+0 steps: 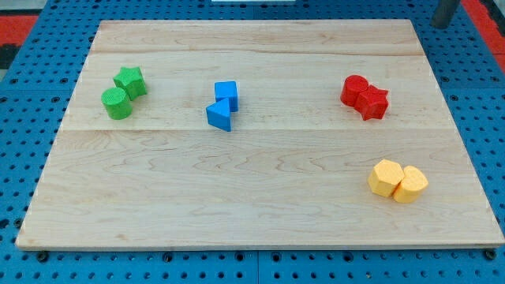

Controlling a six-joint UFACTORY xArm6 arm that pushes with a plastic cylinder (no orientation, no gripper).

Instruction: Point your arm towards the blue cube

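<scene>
The blue cube (226,94) sits on the wooden board (252,205), left of centre in the upper half. A blue triangular block (220,115) touches it just below. My rod shows at the view's top right corner; its tip (443,26) is just beyond the board's top right corner, over the blue pegboard. The tip is far to the right of the blue cube and a little above it, touching no block.
A green star-like block (130,80) and a green cylinder (117,103) touch at the upper left. Two red blocks (356,89) (374,102) touch at the upper right. Two yellow blocks (386,177) (410,184) touch at the lower right.
</scene>
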